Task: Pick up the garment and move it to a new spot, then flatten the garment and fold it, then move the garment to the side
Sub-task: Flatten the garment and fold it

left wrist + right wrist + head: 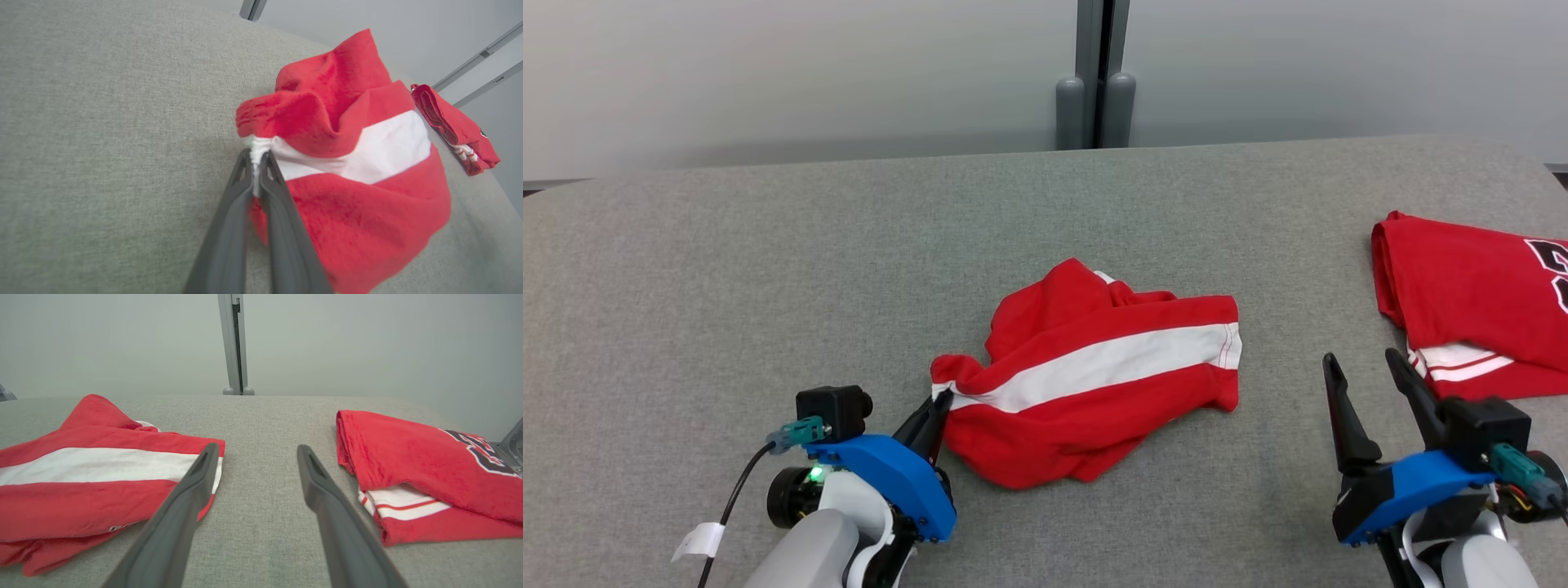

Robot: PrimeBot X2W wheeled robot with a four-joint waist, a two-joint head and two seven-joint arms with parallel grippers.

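The left gripper (939,404) pinches shut on the left corner of the crumpled garment (1094,376) lying mid-way across the table (768,269), with open room left and beyond, while the right gripper (1364,363), wide open and empty, sits between it and a folded shirt (1470,302).

Folded red jersey (1470,286) on grey table (768,286), right side; grey post (1096,82) behind

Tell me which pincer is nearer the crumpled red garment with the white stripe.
Left. The left pincer is shut on the left corner of the crumpled red white-striped garment; the right pincer stands open, apart from it, off its right side.
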